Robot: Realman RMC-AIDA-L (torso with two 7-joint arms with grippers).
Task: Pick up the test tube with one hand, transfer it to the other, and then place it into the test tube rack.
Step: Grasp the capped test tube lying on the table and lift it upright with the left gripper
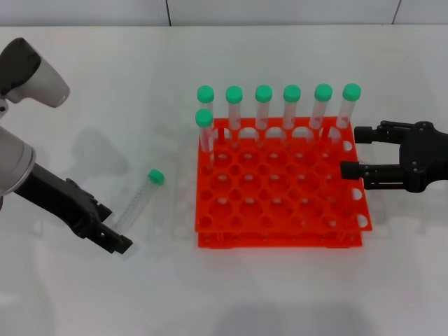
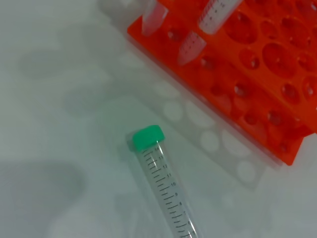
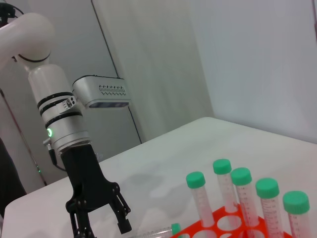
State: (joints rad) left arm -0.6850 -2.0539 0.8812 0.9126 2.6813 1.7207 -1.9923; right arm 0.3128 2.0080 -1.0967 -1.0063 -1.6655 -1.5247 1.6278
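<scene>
Clearly the test tube is lying flat on the table at left of centre in the head view, its long axis running diagonally with the green cap toward the test tube rack. Just below-left of it, the left end effector is hovering open and empty, much nearer than the right end effector, which is waiting open and empty at the rack's right edge.

The setting looks like a laboratory: a bare white tabletop carries an orange-red test tube rack holding graduated, green-capped tubes, with plain white wall panels behind a robot arm.
</scene>
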